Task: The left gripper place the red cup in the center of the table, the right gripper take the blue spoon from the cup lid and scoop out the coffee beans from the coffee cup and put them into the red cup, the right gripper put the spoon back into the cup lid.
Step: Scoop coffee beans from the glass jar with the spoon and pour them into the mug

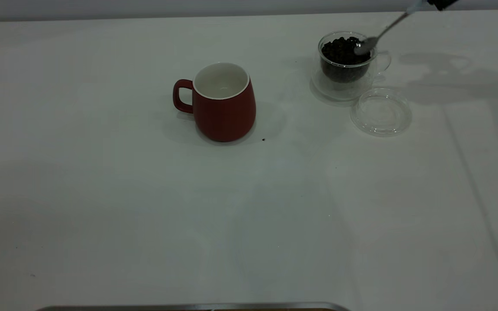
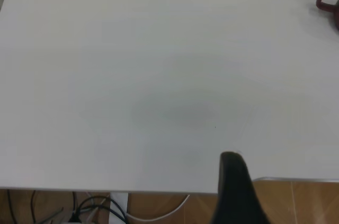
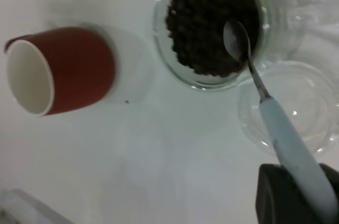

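Note:
The red cup (image 1: 223,101) stands upright near the middle of the table (image 1: 102,207), handle to the left, its white inside bare. To its right is the coffee cup (image 1: 346,69), filled with coffee beans (image 1: 339,52). My right gripper (image 3: 304,189) is shut on the pale handle of the blue spoon (image 3: 286,134). The spoon's metal bowl (image 3: 237,37) lies over the beans near the glass rim, with no bean in it. The cup lid (image 1: 381,112) lies bare just in front of the coffee cup. My left gripper (image 2: 235,181) hangs at the table's edge, far from the red cup (image 2: 329,1).
One stray dark bean (image 1: 263,139) lies on the table by the red cup's base. A metal edge (image 1: 188,307) runs along the bottom of the exterior view. Cables hang below the table edge in the left wrist view.

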Tool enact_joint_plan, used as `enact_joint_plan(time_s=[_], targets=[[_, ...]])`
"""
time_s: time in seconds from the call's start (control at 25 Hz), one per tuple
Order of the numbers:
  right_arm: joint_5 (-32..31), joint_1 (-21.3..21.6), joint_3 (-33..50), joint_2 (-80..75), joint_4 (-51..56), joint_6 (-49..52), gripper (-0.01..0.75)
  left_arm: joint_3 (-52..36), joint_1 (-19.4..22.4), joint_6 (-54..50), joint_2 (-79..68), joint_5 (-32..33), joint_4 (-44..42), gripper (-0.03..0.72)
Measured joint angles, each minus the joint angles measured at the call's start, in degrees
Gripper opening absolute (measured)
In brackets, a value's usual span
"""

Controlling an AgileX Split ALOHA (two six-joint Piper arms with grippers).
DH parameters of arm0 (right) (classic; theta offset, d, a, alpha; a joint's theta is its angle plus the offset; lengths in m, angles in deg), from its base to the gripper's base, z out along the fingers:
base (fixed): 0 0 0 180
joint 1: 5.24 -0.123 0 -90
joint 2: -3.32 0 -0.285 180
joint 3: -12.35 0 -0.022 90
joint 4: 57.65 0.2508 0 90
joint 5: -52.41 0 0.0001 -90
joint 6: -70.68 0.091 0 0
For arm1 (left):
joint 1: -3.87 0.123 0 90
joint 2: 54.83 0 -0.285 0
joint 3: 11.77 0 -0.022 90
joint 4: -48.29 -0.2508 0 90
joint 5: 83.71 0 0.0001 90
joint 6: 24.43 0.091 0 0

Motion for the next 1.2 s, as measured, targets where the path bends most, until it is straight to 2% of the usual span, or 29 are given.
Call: enact_joint_plan(time_s=[0.48,1.2], targets=[[0.1,-1.2,-0.1,-2.7,1.2,0.9,0.117,0.0,0.0,0.0,0.0,0.0,0.0,0.538],[1.2,-2.5,-0.1,-6.8,8.8,-1.4,0.117,0.0,0.0,0.0,0.0,0.0,0.0,0.538]])
